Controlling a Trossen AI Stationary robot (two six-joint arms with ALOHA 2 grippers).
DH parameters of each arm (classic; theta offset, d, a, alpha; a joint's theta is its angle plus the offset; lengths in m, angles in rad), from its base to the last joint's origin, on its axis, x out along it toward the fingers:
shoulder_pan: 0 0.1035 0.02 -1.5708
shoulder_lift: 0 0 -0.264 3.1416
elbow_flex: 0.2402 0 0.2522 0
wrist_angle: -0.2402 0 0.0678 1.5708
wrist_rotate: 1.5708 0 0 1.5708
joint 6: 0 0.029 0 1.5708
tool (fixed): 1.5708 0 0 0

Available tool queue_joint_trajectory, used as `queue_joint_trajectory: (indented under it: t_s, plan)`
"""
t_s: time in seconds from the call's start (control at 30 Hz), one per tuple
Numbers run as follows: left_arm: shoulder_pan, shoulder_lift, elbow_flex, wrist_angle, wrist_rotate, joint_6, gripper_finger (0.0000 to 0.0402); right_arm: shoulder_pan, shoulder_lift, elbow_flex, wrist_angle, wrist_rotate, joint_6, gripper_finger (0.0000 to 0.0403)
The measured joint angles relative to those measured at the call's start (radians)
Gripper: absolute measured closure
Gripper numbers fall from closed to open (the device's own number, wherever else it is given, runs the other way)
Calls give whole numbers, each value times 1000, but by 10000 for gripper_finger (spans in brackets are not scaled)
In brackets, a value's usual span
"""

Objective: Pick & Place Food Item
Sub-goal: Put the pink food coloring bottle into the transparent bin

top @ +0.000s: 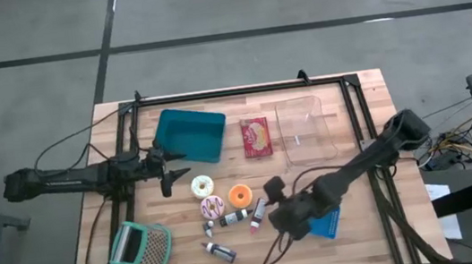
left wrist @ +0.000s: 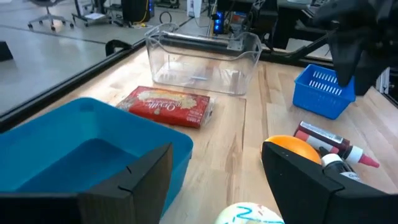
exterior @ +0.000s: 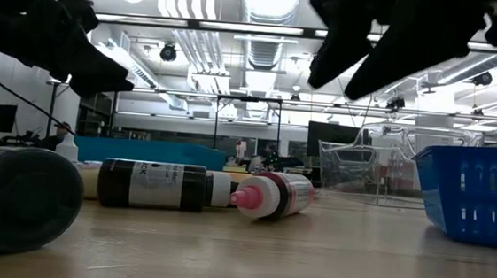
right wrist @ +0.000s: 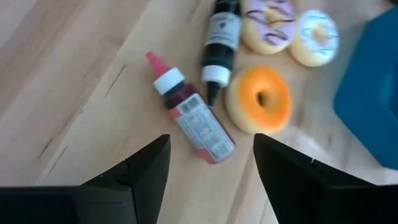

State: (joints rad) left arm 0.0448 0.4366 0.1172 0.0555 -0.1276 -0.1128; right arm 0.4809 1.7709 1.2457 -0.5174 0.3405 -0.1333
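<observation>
On the wooden table [top: 369,224], a teal bin [top: 191,134] and a clear bin [top: 306,127] sit along the far side, probably there to receive items, with a red food packet [top: 256,138] between them. Nearer the middle lie three toy donuts, the orange donut [right wrist: 259,99] just beside a red-capped bottle [right wrist: 191,118]. The right gripper [right wrist: 210,168] hovers over that pair with fingers spread and empty, apparently lining up a pick. The left gripper [left wrist: 214,177], also parted and empty, waits beside the teal bin.
</observation>
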Motion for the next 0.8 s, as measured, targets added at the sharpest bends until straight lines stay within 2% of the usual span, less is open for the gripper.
queue_joint_trajectory:
  t_s: [0.23, 0.47, 0.8]
  plan:
    - [0, 0, 4, -1, 0, 8, 149, -27, 101, 84, -48, -35, -78, 177]
    - [1, 0, 4, 12, -5, 23, 149, -62, 159, 129, -10, -131, -162, 177]
    - [1, 0, 2, 23, -27, 24, 149, -45, 243, 213, -46, -206, -227, 177]
